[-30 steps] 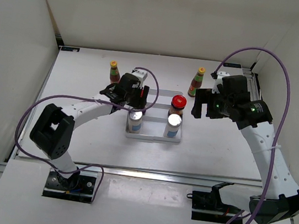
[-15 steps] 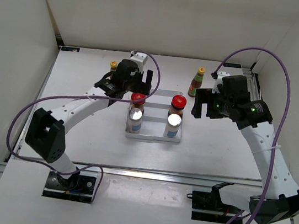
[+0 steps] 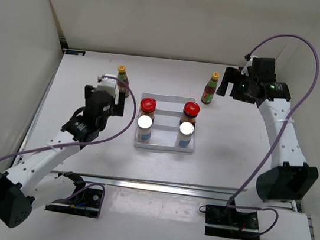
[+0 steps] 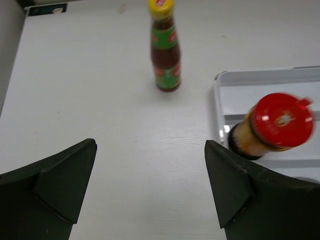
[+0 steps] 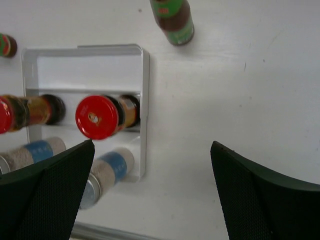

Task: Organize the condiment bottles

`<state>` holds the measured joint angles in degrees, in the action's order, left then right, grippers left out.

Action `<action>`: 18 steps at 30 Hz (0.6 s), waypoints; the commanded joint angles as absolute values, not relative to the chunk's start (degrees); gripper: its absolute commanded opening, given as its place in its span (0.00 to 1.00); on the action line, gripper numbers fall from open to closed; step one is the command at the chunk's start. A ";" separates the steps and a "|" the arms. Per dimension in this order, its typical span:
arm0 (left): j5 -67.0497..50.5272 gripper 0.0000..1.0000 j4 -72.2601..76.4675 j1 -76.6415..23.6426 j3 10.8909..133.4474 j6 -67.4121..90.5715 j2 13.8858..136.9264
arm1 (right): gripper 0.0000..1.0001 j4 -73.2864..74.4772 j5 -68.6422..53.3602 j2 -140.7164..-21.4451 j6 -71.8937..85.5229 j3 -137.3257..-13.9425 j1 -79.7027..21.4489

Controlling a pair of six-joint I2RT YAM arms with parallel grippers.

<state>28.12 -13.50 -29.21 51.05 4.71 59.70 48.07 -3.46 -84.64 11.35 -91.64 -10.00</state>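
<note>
My left claw (image 4: 150, 144) is spread wide and pinches nothing. It hangs over the table (image 3: 234, 142) just left of the white ridged tray (image 3: 163, 148). My right claw (image 5: 152, 144) is spread wide and bare as well, up by the table's far right.

Nearest me, in the tray's front row, the left shaker (image 3: 144, 127) and the right shaker (image 3: 185, 134) stand upright. Their long axes are vertical and their silver tops point up; the bodies are white with a blue band. Just behind them, in the next row, the left jar (image 3: 148, 104) and the right jar (image 3: 191, 108) stand upright too, dark brownish glass under round red lids.

Farther off, on the bare table, the left sauce bottle (image 4: 165, 55) stands upright beyond the tray's far left corner, well apart from my fingers. It is slim, with dark red sauce, a green label and a yellow cap on top. The tray's left wall and the left jar sit to the right of my gap. In the top view my left wrist hides part of this bottle. The right sauce bottle (image 3: 210, 90), of the same kind, stands upright past the tray's far right corner, just beside my right claw.
</note>
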 commanded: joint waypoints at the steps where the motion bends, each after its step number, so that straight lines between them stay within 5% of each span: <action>1: 35.67 1.00 -11.10 -28.56 41.88 4.22 51.72 | 1.00 40.88 -6.76 -91.03 13.18 -97.99 -9.93; 13: 39.90 1.00 -6.33 -28.04 40.34 5.54 50.71 | 1.00 12.50 2.45 -104.84 9.23 -93.60 -14.94; 18: 39.37 1.00 -5.27 -28.04 39.81 5.54 49.57 | 1.00 16.44 6.23 -114.06 8.70 -100.80 -14.94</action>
<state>38.39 -6.79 -28.23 38.46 4.62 50.81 19.03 2.48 -110.87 9.96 -97.19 -15.07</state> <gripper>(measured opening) 0.998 0.998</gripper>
